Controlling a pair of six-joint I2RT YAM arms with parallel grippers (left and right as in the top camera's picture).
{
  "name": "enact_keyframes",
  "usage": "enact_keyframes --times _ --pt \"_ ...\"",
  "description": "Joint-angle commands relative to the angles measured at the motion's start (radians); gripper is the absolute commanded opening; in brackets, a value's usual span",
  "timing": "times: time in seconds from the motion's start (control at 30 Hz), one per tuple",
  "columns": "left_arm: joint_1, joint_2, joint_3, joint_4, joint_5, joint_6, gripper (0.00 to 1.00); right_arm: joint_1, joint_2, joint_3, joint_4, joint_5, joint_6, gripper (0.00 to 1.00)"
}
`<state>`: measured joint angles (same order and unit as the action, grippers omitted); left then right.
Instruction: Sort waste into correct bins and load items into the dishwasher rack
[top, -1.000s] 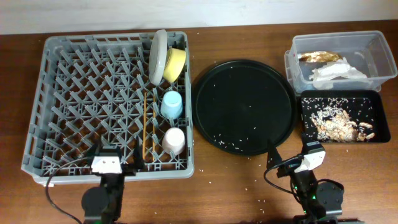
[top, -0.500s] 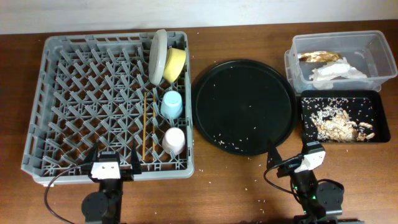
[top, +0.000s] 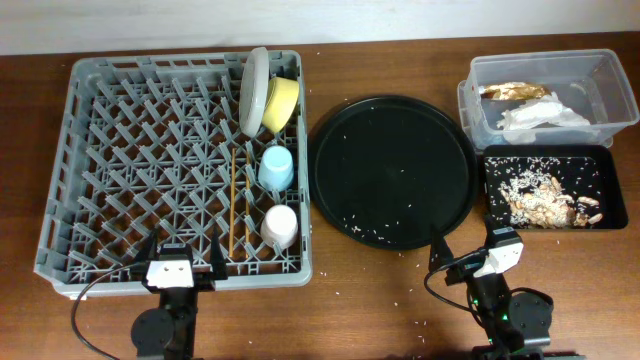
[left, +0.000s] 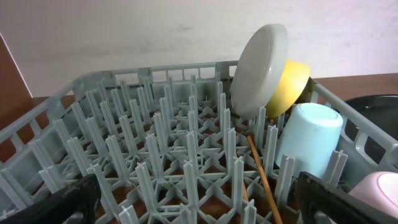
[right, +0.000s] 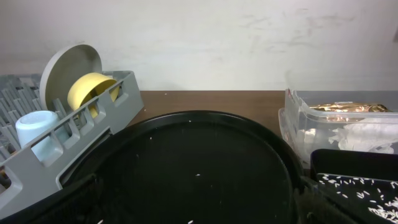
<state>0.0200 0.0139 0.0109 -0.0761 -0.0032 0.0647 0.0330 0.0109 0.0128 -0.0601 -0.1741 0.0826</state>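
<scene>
The grey dishwasher rack (top: 130, 150) holds the white plate (top: 254, 90) and yellow bowl (top: 282, 102) on edge, the light blue cup (top: 276, 168), the pink cup (top: 281, 226) and the chopsticks (top: 235, 200). The clear tub (top: 612, 72) holds the white napkin (top: 540, 117) and the gold wrapper (top: 512, 91). The shallow black tray (top: 494, 170) holds the food scraps and rice (top: 545, 200). My left gripper (top: 182, 255) is open and empty at the rack's front edge (left: 186, 180). My right gripper (top: 465, 248) is open and empty at the round tray's near edge.
The large round black tray (top: 390, 170) lies between the rack and the bins, with a few rice grains on it; it also shows in the right wrist view (right: 199, 168). Stray rice grains dot the wooden table near the front.
My left gripper has drawn back a little toward the table's front and squared up to the rack. The right arm and all objects have not moved.
</scene>
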Motion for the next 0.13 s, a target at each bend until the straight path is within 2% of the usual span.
enact_keyframes --times 0.0,0.1 --pt "0.001 -0.008 -0.002 -0.007 0.005 0.020 0.99 0.007 -0.007 -0.007 -0.004 0.009 0.011 0.98" --pt "0.001 -0.008 -0.002 -0.007 0.005 0.020 0.99 0.007 -0.007 -0.007 -0.004 0.009 0.011 0.98"
